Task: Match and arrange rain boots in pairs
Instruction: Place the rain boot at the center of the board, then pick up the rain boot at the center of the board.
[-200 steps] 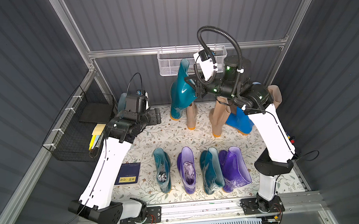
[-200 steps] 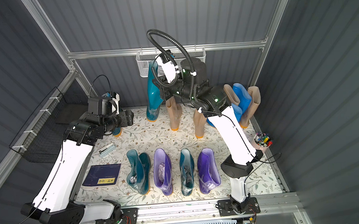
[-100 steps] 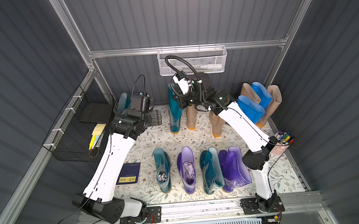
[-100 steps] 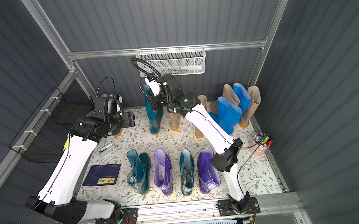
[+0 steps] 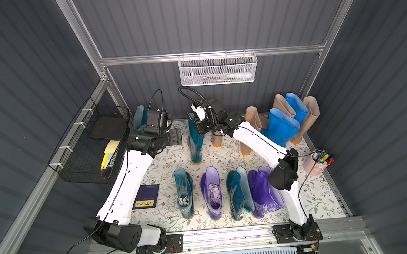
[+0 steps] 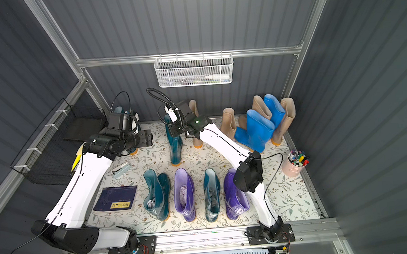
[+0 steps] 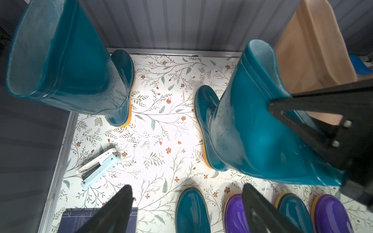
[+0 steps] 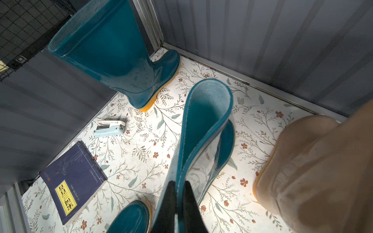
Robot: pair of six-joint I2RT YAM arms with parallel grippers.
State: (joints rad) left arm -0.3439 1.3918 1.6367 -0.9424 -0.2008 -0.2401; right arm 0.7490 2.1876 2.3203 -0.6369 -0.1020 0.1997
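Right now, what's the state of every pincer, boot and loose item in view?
right pincer: shut on teal boot
teal boot: upright, cuff pinched
left pincer: open, empty
corner teal boot: upright, free-standing
front-row boots: upright, teal and purple alternating
blue boots: standing together
book: closed, flat

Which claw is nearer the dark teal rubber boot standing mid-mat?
Right. Right claw pinches the rim of the dark teal rubber boot; left claw hangs open beside it, apart.

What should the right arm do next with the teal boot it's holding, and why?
Probably let go of the held teal boot where it stands and draw back, since the right fingers pinch its rim and it already stands upright on the mat.
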